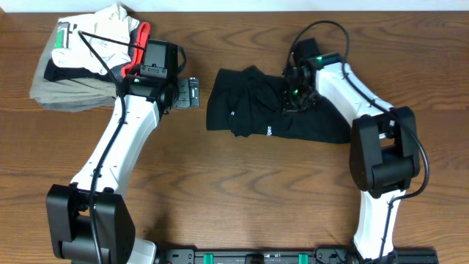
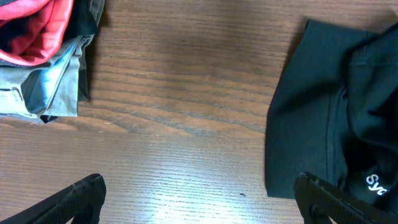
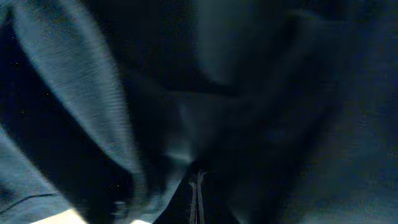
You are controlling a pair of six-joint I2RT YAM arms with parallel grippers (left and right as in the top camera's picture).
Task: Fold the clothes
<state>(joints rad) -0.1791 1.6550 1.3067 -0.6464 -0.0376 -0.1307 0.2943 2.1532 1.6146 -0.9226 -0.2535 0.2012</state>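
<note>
1. Clothes: black top (image 1: 249, 110) is lying crumpled on the table (image 1: 242, 183).
2. Left claw (image 1: 189, 93) is hovering open between it and the folded stack (image 1: 80, 66).
3. Right claw (image 1: 297, 97) is pressing into it; it is closed.

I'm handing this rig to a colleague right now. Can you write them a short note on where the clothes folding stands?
Left gripper: open and empty, over bare table between the folded stack and the black top.
Right gripper: down on the middle of the black top. It is shut, perhaps on a thin layer of the fabric.
Black top: right of centre, bunched and partly doubled over.
Done: at most a rough first fold.
Left: smooth it out and finish folding.
</note>
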